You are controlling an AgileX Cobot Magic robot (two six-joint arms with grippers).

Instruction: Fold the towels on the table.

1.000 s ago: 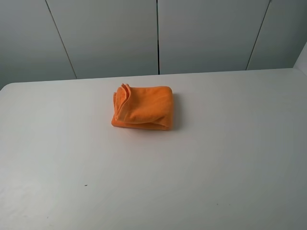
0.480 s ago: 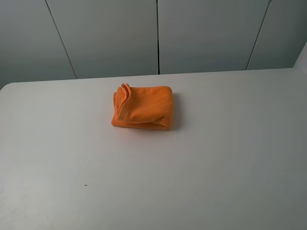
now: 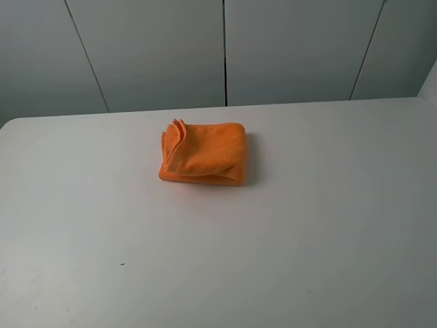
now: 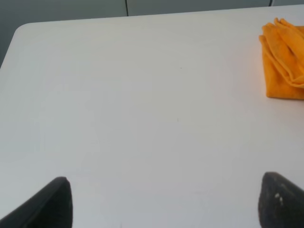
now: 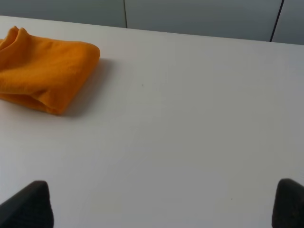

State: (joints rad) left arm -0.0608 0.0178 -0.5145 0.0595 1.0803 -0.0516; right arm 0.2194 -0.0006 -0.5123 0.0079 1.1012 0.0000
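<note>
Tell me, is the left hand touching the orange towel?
Apart. The left wrist view shows bare table between the open left hand and the folded orange towel.

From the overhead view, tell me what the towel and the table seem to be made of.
Towel: soft, matte orange cloth, probably terry or microfibre, given its plump rounded folds and layered edges. Table: smooth white top, faintly sheened, likely laminate or plastic; the exact material is unclear.
</note>
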